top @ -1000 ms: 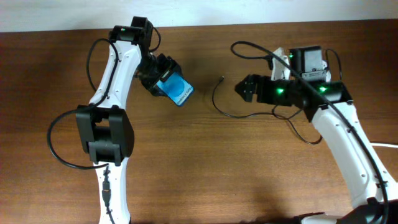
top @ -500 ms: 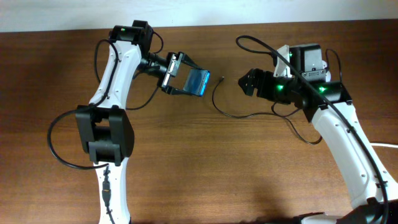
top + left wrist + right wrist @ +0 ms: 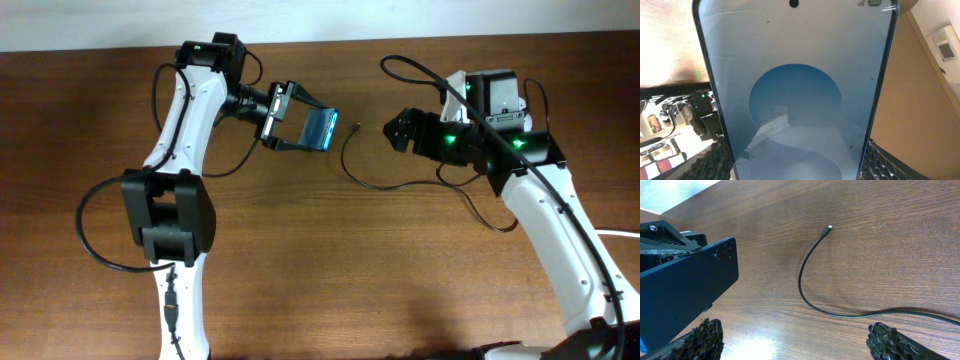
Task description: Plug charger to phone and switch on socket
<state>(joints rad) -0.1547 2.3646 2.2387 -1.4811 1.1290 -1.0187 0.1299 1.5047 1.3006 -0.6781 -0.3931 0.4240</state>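
My left gripper point(image 3: 300, 128) is shut on the phone point(image 3: 320, 130), holding it off the table with its blue screen point(image 3: 795, 95) filling the left wrist view. The phone's dark back point(image 3: 685, 290) shows at the left of the right wrist view. The charger, a thin black cable point(image 3: 352, 170), curves on the table, its small plug tip point(image 3: 357, 127) just right of the phone; the tip also shows in the right wrist view point(image 3: 828, 227). My right gripper point(image 3: 393, 132) is open and empty, hovering right of the plug tip point(image 3: 795, 340). The socket is mostly hidden behind the right arm.
A white part point(image 3: 452, 88) shows behind the right arm at the back. Thicker black robot cables loop near both arms point(image 3: 100, 225). A white cord point(image 3: 625, 233) enters at the right edge. The wooden table point(image 3: 350, 270) extends toward the front.
A second ago the left gripper held the phone lower and face up; it swung right and turned the phone on edge, close to the plug tip. Over the last half second little moved.
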